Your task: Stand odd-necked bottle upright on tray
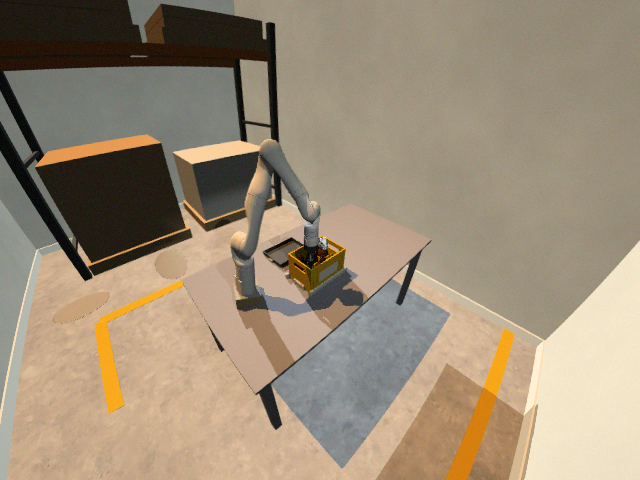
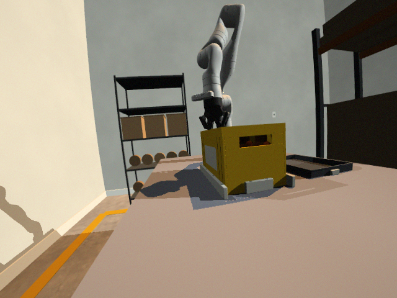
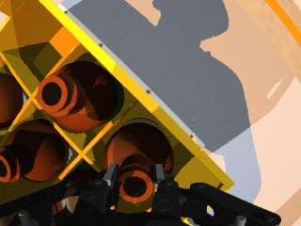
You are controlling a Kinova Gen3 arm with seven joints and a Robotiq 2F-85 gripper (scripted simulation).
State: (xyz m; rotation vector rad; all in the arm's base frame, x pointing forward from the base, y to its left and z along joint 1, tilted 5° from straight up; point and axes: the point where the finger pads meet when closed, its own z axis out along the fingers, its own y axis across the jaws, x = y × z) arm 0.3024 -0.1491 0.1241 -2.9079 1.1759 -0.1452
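Note:
A yellow crate (image 1: 316, 263) stands on the table and holds brown bottles in divided cells; it also shows in the exterior view (image 2: 245, 157). In the wrist view my gripper (image 3: 136, 174) is shut on the neck of a brown bottle (image 3: 137, 185) standing in the crate's corner cell. Another bottle (image 3: 59, 96) stands in the cell beside it, and two more show at the left edge. The fingertips reach down inside the crate rim in the exterior view (image 2: 214, 123). The dark tray (image 1: 282, 251) (image 2: 317, 165) lies empty beside the crate, toward the arm's base.
Grey blocks (image 2: 258, 185) sit against the crate's foot. The arm's base (image 1: 247, 289) stands on the table near its left edge. Shelving and boxes stand off the table.

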